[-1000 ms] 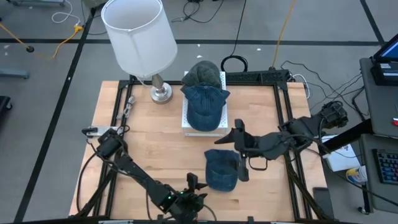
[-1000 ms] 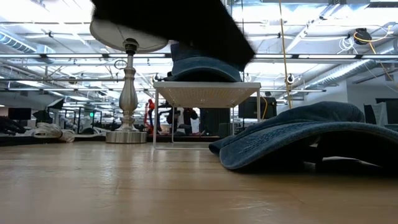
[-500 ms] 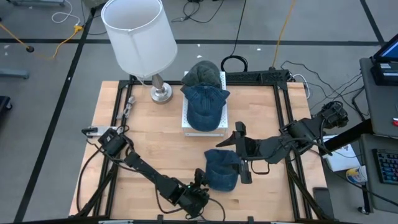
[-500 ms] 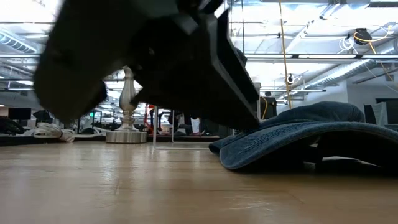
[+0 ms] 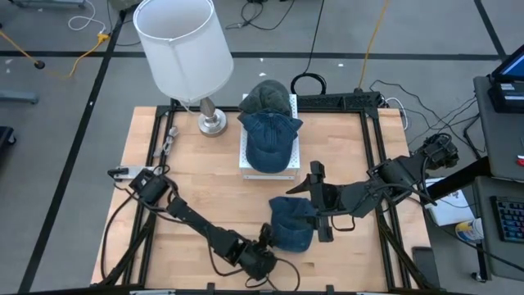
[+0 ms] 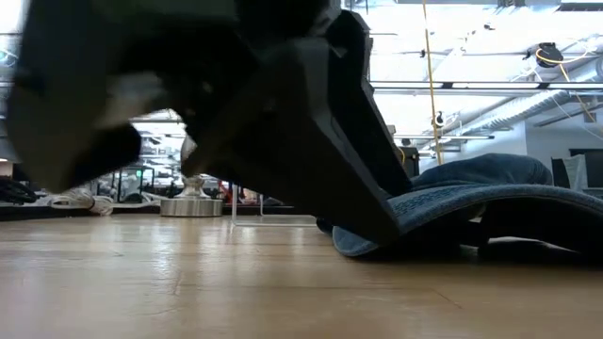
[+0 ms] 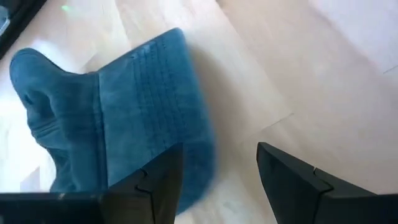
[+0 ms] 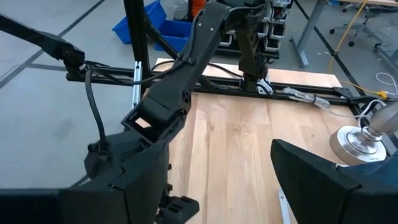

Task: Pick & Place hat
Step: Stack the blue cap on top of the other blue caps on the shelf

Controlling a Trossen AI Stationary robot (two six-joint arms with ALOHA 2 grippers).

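Note:
A blue denim hat lies on the wooden table near its front edge, brim toward the near left. My left gripper is low at the brim's edge and open. In the left wrist view the brim lies just ahead of the left gripper. In the low view one finger slants down to the brim. My right gripper hovers open above the hat's right side, touching nothing. The right wrist view shows the right gripper with its fingers wide apart. My left gripper comes at the hat's brim edge slanting down from the table's near left. One finger stands right at that edge. Whether it touches the brim, I cannot tell. The hat rests flat on the table.
A white rack at the far middle carries a blue hat and a dark grey one. A lamp with a white shade and a metal base stands at the far left. Black cables run along the table's far right edge.
My left gripper has sunk toward the table and slid toward the hat on its right, rolling at the wrist, and now stands at the brim. It has stayed open. The hat has not moved.

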